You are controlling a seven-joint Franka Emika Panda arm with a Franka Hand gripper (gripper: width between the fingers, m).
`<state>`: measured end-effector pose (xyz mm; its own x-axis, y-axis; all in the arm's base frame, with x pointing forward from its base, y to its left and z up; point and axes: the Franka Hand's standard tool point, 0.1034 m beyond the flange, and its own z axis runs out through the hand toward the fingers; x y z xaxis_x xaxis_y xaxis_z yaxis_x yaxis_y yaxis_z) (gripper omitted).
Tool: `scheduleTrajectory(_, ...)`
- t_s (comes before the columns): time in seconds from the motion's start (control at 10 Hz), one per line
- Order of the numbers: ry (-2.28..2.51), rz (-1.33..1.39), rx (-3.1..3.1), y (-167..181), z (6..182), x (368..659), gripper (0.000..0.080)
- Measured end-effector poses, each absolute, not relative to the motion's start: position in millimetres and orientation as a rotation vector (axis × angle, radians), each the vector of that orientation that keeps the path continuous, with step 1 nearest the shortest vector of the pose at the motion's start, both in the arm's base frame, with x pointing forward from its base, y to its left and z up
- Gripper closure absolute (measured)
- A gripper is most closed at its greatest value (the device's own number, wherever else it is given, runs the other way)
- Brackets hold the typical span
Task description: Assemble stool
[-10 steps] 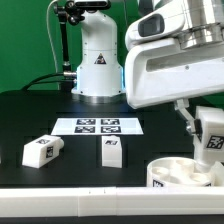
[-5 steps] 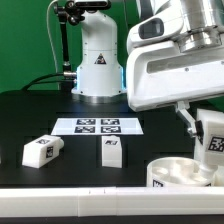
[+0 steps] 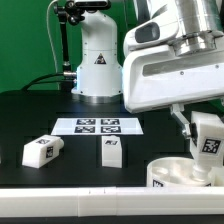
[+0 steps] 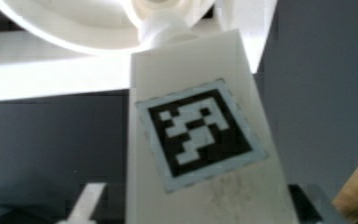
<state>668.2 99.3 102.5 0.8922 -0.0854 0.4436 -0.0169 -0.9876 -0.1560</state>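
Observation:
My gripper is shut on a white stool leg with a black-and-white tag, held upright at the exterior view's right. The leg's lower end is over the round rimmed seat near the front edge; I cannot tell whether they touch. In the wrist view the gripper holds the tagged leg between its fingers, and the leg's far end meets the seat. Two loose legs lie on the black table: both on their sides.
The marker board lies flat behind the loose legs. The white robot base stands at the back. The arm's big white body fills the upper right. A white strip runs along the table's front edge.
My gripper has shifted the held leg slightly to the exterior view's left, over the seat. The loose legs and the seat have not moved.

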Motion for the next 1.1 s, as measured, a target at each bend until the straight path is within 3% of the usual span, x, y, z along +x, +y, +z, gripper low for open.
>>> scheduleTrajectory(1.1,0.056,-0.680,-2.924,99,86.4,659,0.0472)
